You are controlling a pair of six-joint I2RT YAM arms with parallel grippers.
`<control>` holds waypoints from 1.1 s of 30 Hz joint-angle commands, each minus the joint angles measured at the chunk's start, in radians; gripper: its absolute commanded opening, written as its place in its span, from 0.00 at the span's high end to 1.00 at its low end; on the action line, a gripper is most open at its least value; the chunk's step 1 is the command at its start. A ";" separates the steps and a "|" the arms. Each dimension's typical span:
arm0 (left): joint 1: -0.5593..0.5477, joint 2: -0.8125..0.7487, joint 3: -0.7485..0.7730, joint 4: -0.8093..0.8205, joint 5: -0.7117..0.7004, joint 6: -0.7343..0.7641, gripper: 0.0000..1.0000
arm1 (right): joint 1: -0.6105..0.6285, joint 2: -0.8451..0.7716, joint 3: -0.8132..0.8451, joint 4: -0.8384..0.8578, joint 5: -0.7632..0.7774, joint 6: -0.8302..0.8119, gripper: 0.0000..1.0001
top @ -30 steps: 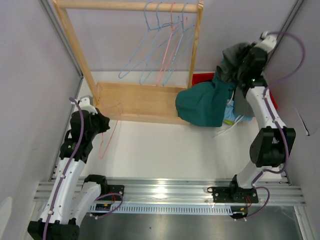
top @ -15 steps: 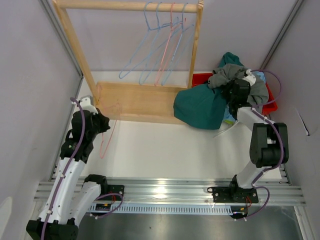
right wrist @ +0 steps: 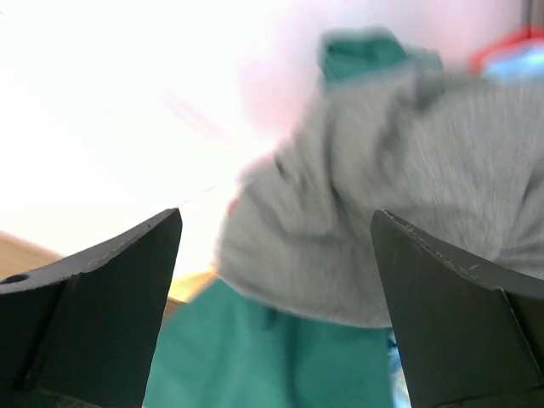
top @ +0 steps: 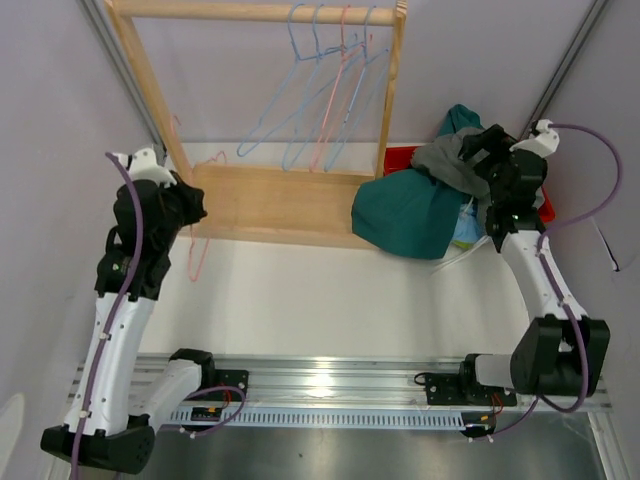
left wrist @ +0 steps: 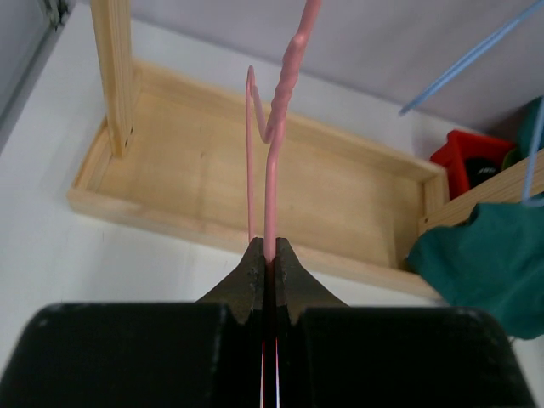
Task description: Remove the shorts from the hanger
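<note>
The grey shorts (top: 443,158) lie loose on top of a pile at the right, over the dark teal shorts (top: 408,213), with light blue shorts (top: 466,231) at the pile's edge. My right gripper (top: 472,150) hangs open just beside the grey shorts (right wrist: 408,212), and nothing sits between its fingers (right wrist: 102,280). The teal shorts (right wrist: 280,357) show below. My left gripper (left wrist: 266,246) is shut on a bare pink hanger (left wrist: 272,161), held up near the rack's left post; the gripper (top: 188,206) has the pink hanger (top: 196,255) dangling beneath it.
A wooden rack (top: 270,200) stands at the back, with several empty blue and pink hangers (top: 320,90) on its rail. A red bin (top: 402,156) sits behind the pile of shorts. White cords poke out from under the pile. Walls close in on both sides.
My right gripper opened and let go of the grey shorts, which dropped onto the pile. My left arm lifted the pink hanger up and to the left.
</note>
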 commanded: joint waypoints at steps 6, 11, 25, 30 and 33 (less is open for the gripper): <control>-0.007 0.229 0.440 -0.072 0.037 0.054 1.00 | 0.029 -0.297 0.054 -0.191 -0.140 -0.009 0.01; -0.007 0.419 0.755 -0.120 0.093 0.044 1.00 | 0.159 -0.528 -0.160 -0.213 -0.151 0.028 0.00; -0.070 0.902 1.308 -0.108 0.198 0.119 1.00 | 0.397 -0.745 -0.371 -0.385 -0.002 0.033 0.01; -0.084 0.993 1.339 -0.040 0.192 0.131 1.00 | 0.405 -0.753 -0.379 -0.411 -0.008 0.025 0.01; -0.086 1.030 1.344 -0.056 0.166 0.125 1.00 | 0.413 -0.762 -0.380 -0.423 -0.004 0.022 0.01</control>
